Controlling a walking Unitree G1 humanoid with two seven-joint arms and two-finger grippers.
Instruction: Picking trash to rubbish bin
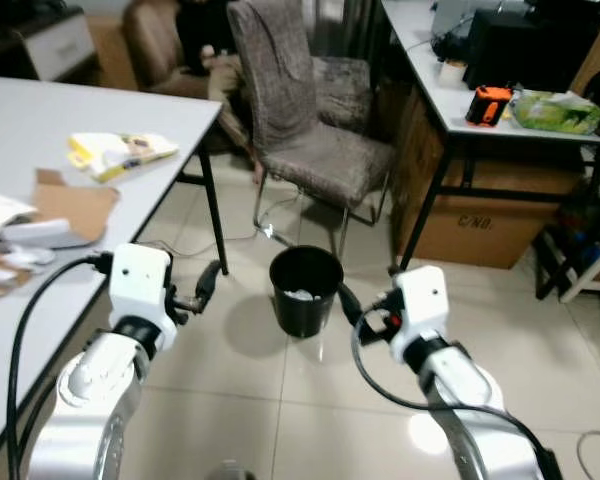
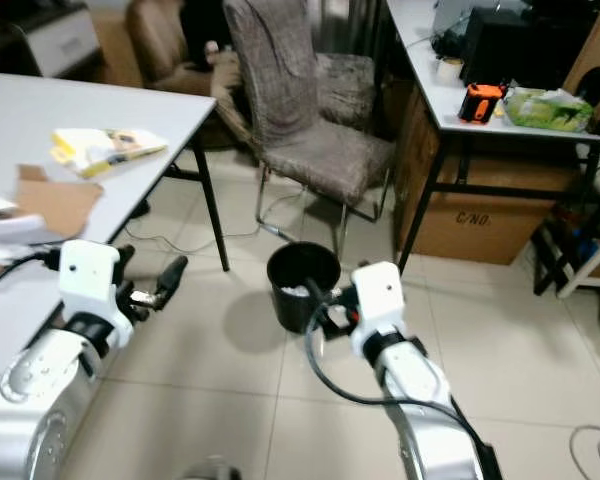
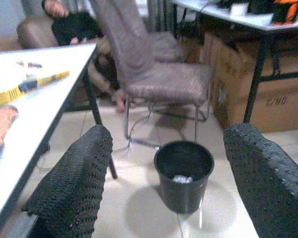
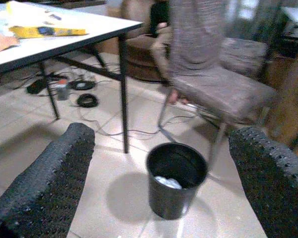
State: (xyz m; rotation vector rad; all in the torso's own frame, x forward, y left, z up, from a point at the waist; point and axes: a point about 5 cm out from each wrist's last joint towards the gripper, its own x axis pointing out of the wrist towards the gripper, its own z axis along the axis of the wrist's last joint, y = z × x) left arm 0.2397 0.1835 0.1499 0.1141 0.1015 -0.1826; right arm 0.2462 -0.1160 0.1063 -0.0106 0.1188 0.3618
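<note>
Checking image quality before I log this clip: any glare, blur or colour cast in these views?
Left eye view: lamp glare on the floor tiles beside the right arm. Left wrist view: bluish cast, soft focus, bin still readable. Right wrist view: chair smeared, fingers fairly sharp.

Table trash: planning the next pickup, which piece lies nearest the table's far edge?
The yellow packet, lying beyond the brown cardboard and white wrappers.

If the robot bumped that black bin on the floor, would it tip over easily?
Probably yes. The black bin looks like thin plastic and holds only a few pale scraps, so it is likely light. It stands free on smooth glossy tiles, so a low nudge may slide it instead.
</note>
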